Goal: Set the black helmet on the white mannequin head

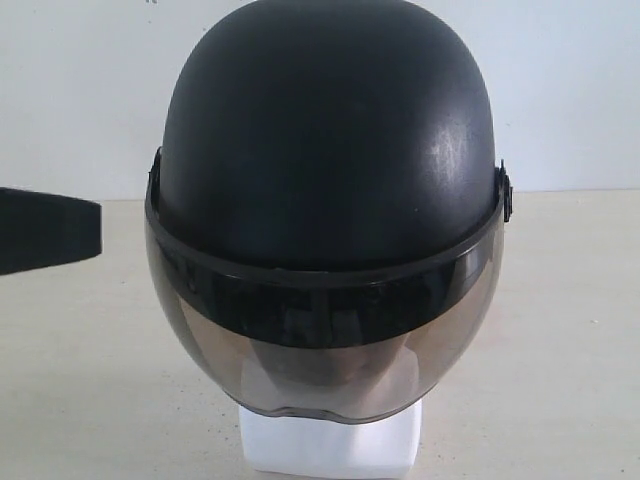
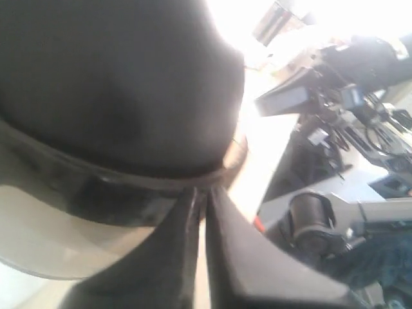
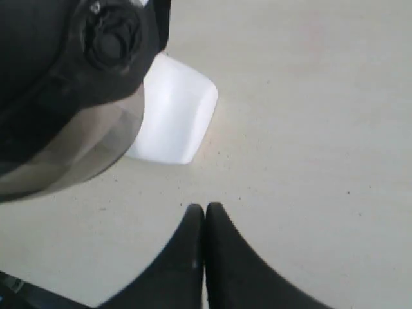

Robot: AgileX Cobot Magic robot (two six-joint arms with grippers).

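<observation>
Right up front, the rounded black open-face helmet [image 1: 330, 150] fills the view, sitting level and facing us on the matte white mannequin head [image 1: 330, 452]. It's on! The smoky brown tinted visor [image 1: 330, 375] hangs down over the face, and only the blocky squared base shows plainly below it. Head and helmet stand well in from the far edge of the pale beige worktop [image 1: 560, 330], where it meets the white wall [image 1: 80, 90].

Over to the left fingers [image 2: 225, 238]: black, pressed together with barely a slit between them and gripping nothing. Their tips point at the helmet's black trim, just beside the rim. From the front, the black end of the left arm [image 1: 50, 230] pokes in from the worktop's left edge, with a gap to the shell.

The right fingers [image 3: 225, 251] are clenched too, and empty, over bare worktop near the base. The round black side pivot [image 3: 112, 42] sits clear of them.
</observation>
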